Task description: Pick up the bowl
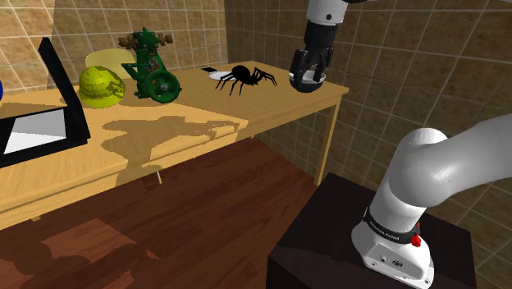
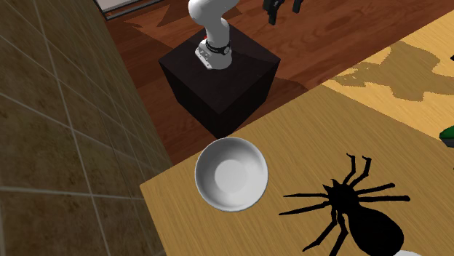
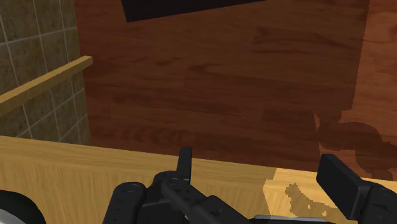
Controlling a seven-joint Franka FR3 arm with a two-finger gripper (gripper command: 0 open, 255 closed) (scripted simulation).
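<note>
A white bowl (image 2: pixel 231 174) stands upright and empty on the wooden table (image 2: pixel 305 131), near its corner. In the shoulder view the bowl (image 1: pixel 308 84) sits at the table's right end, and my black gripper (image 1: pixel 309 72) hangs right over it. From the second exterior view my gripper (image 2: pixel 282 7) is seen well apart from the bowl, out towards the floor side. In the wrist view my gripper (image 3: pixel 262 175) is open with nothing between its fingers (image 3: pixel 184 162). It looks down on the table's edge, and the bowl's rim (image 3: pixel 14 207) shows off to one side.
A black spider figure (image 1: pixel 242 78) lies close to the bowl. Farther along the table (image 1: pixel 164 139) stand a green machine model (image 1: pixel 150 66), a yellow-green helmet (image 1: pixel 100 86) and a black framed panel (image 1: pixel 41 123). Tiled walls close in behind. The dark stand (image 2: pixel 218 73) sits on the wood floor.
</note>
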